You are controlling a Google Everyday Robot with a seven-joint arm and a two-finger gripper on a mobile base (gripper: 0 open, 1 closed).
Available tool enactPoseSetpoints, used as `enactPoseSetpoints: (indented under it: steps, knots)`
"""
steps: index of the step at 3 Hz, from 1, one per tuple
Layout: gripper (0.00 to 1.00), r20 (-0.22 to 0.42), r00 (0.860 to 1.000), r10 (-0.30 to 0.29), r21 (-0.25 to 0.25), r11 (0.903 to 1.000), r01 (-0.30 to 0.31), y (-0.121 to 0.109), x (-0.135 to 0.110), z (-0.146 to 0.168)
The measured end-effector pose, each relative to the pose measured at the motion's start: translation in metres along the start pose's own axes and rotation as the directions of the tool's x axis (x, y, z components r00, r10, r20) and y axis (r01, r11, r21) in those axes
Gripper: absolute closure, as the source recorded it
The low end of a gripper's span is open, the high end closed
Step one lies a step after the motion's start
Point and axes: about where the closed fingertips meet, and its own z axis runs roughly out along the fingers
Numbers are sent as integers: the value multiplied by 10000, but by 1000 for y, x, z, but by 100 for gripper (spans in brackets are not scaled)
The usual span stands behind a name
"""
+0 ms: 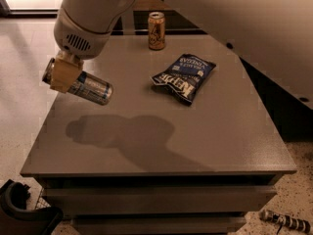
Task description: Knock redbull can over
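One gripper (64,75) above the left edge of the table (205,141), jaws clamped round the redbull can (95,88), tipped nearly flat.

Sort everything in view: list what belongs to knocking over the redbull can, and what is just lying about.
Part of the job:
redbull can, tilted almost flat in the air
tool, clamped on it, at the left
table, beneath them

Just lying about:
gold-brown can, upright at the back
blue chip bag, mid-table
striped object, on the floor

Gripper (65,75) with redbull can (94,88) at table (205,146) left edge, chip bag (184,77) mid-table, gold can (156,31) behind, front free
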Motion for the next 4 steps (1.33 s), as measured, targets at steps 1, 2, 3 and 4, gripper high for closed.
enactPoseSetpoints:
  steps: [1, 2, 3, 4]
  knots:
    - [100, -1139, 9934, 92, 11, 10000, -91, -4, 7, 28]
    - [100, -2332, 9724, 91, 337, 9994, -13, -4, 23, 50]
    - [100, -2998, 9540, -73, 633, 9976, 275, -4, 48, 61]
    - [100, -3181, 9463, -577, 742, 9936, 855, -3, 64, 81]
